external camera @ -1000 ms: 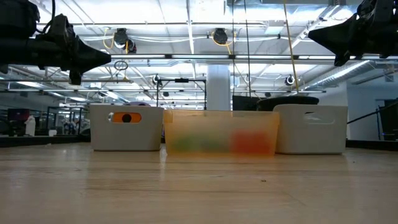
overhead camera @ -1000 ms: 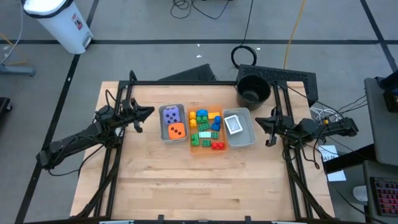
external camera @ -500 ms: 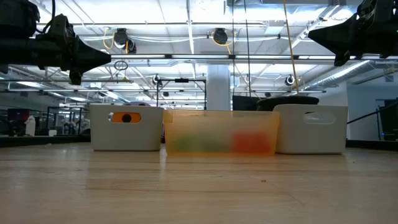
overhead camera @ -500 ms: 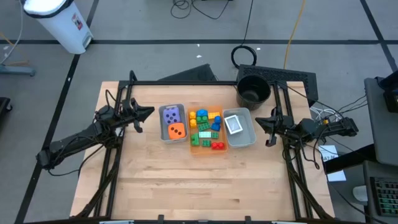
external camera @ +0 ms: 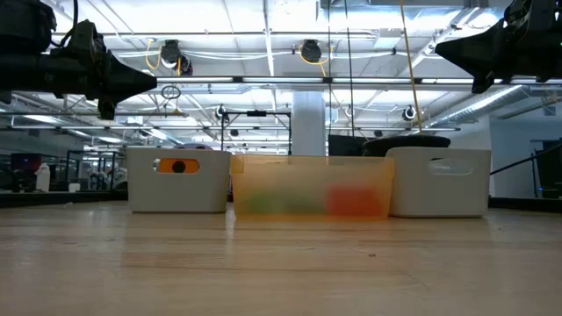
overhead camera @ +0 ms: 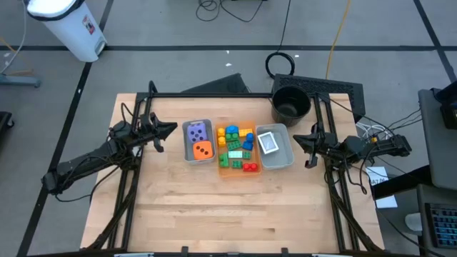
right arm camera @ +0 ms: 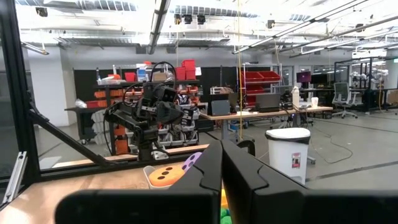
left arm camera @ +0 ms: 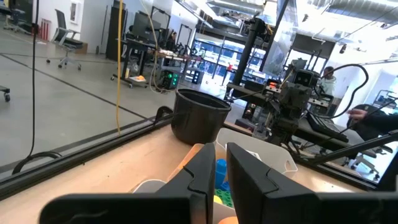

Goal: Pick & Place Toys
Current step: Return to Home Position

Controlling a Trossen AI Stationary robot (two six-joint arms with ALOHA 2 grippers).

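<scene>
left gripper (overhead camera: 169, 130) and right gripper (overhead camera: 300, 140) are hovering empty, the left slightly open and the right pinched shut, flanking the trays (overhead camera: 185, 146); homing cleanly is calling for level retreats clear of their rims.

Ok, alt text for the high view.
Three trays in a row: left grey tray with purple die and orange die, orange tray with bricks, right grey tray with cards. The left gripper and right gripper hover either side.

Right gripper (right arm camera: 221, 150), dark fingers nearly touching, at frame centre.
Beyond: orange black-spotted die (right arm camera: 165, 175), purple die (right arm camera: 193, 160), other dark arm (right arm camera: 146, 115).
</scene>
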